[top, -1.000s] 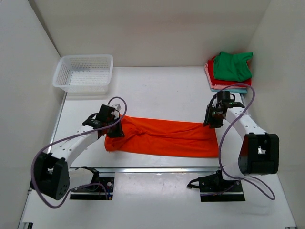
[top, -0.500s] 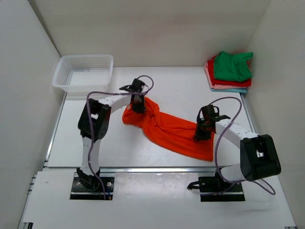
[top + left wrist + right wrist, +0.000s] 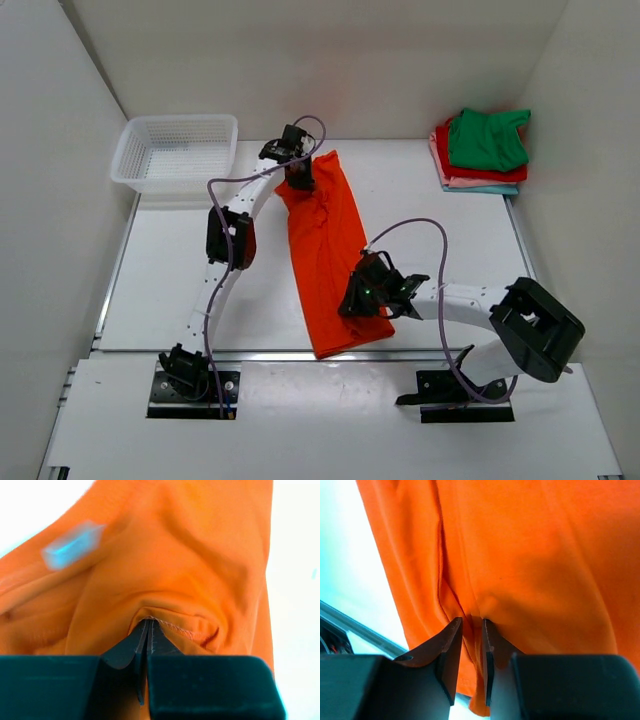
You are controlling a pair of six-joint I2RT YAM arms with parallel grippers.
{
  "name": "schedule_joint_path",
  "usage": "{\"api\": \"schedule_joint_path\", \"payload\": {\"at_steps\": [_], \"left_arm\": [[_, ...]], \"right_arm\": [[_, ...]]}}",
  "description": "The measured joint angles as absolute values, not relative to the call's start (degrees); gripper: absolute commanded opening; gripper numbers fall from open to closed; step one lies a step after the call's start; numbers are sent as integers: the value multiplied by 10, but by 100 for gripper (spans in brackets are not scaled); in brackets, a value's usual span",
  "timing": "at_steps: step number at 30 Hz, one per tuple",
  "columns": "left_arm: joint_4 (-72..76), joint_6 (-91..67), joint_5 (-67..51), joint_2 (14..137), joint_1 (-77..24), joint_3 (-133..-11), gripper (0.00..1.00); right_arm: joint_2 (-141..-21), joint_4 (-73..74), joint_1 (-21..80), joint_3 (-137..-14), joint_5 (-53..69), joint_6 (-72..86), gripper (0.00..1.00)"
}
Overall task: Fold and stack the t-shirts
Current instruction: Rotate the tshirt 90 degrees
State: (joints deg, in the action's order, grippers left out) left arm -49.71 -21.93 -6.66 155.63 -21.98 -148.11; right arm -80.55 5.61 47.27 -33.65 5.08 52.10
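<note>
- Left gripper point(image 3: 148, 626): jaws pressed together on a stitched hem of the orange t-shirt point(image 3: 200, 555). Only a thin pinch of cloth sits between the tips.
- Right gripper point(image 3: 471, 623): jaws nearly together, with a narrow vertical fold of the same shirt nipped between them. This is a grip on cloth, not an empty close.
- Overhead view: the left gripper holds the shirt's far end at 12 o'clock. The right gripper holds its right edge low down, at about 5 o'clock.
- The shirt lies as a long band from 12 to 6 o'clock across the middle of the table point(image 3: 430, 240). It is bunched and creased under the left gripper and flatter towards the near end.
- Folded stack point(image 3: 482, 150): at 2 o'clock, green shirt on top, well apart from the orange one.
- White mesh basket point(image 3: 176, 152): at 10 o'clock, near the left gripper and not touching it.
- Judgement: the shirt is not yet folded or stacked.
- Risk 1: the hem pinch is shallow, so any tension between the two arms could pull it free.
- Risk 2: the wrinkles at the far end could get folded in and leave an uneven, lumpy fold.
- Risk 3: the shirt's near end lies close to the table's 6 o'clock edge, so a pull that way could drag it over.
</note>
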Motion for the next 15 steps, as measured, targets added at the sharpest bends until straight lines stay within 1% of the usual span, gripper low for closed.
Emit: {"api": "schedule_joint_path", "payload": {"at_steps": [1,2,3,6,7,8,9,11,12,15], "left_arm": [[-499,-219,-68,1580,-214,-1520,8],[-492,-220,-75,1589,-208,-1531,8],[-477,-223,-82,1588,-203,-1521,9],[-420,-236,-105,1555,-188,-1445,4],[-411,-240,-113,1555,-184,-1446,4],[-409,-244,-120,1563,-179,-1458,1],[-408,-249,-129,1578,-175,-1487,0],[-384,-265,-159,1606,-167,-1532,3],[-367,-278,-178,1609,-163,-1536,5],[-299,-314,-232,1601,-154,-1529,5]], "right_arm": [[-810,41,479,-336,43,524,20],[-816,22,486,-335,33,526,20],[-824,8,491,-335,26,529,20],[-855,-24,499,-353,14,528,21],[-868,-30,503,-365,11,525,21],[-882,-39,506,-376,6,522,20],[-892,-46,510,-384,1,517,20],[-901,-69,518,-387,-5,496,20],[-901,-76,520,-387,-6,482,19],[-901,-100,521,-387,-1,437,20]]}}
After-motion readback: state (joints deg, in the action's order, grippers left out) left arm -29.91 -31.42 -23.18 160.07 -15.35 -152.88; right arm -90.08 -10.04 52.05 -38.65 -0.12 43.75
